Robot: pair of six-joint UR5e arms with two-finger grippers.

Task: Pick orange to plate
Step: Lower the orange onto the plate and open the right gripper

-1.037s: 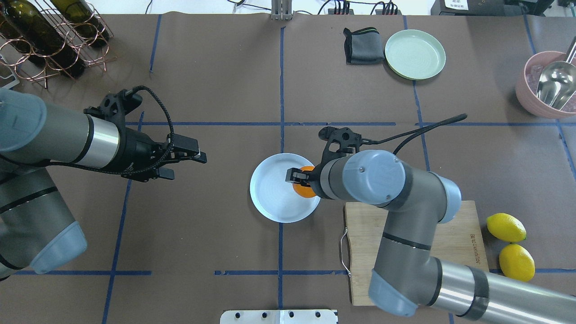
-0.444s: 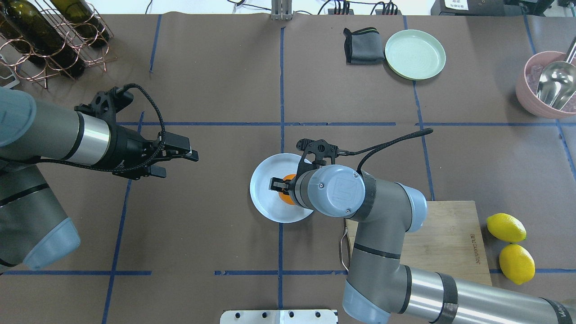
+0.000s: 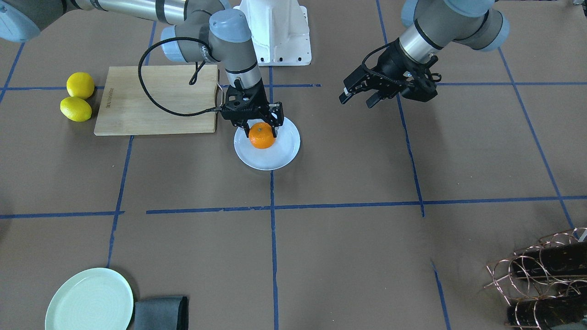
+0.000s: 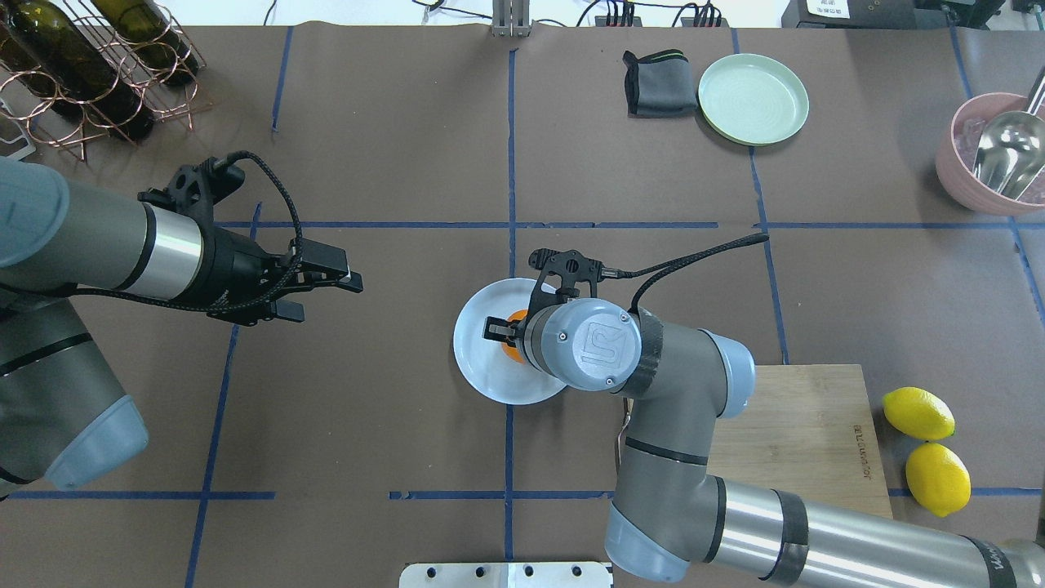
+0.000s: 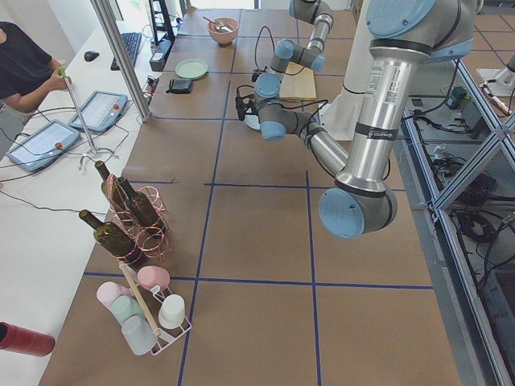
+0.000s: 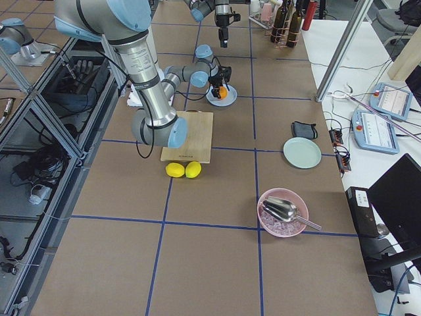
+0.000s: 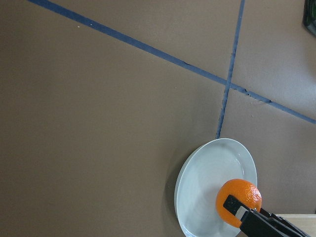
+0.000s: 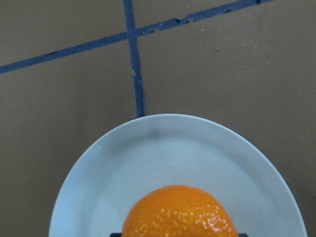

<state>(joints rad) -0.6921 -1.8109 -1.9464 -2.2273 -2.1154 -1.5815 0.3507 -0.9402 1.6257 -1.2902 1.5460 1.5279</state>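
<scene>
Centrally, front-facing view: right gripper (image 3: 262, 129) clamped on orange (image 3: 262, 137), fruit down on white plate (image 3: 288, 153). Left gripper (image 3: 358, 97) hangs well apart, fingers spread. Overhead: right wrist hides most of orange. Right wrist view: orange at bottom edge, over plate's middle.

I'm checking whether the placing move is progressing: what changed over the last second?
The right gripper, shut on the orange, carried it from the plate's right edge to over its middle, leftward in the overhead view. The left gripper, open, drew back slightly to that view's left. Plate, lemons and cutting board stayed put.
</scene>
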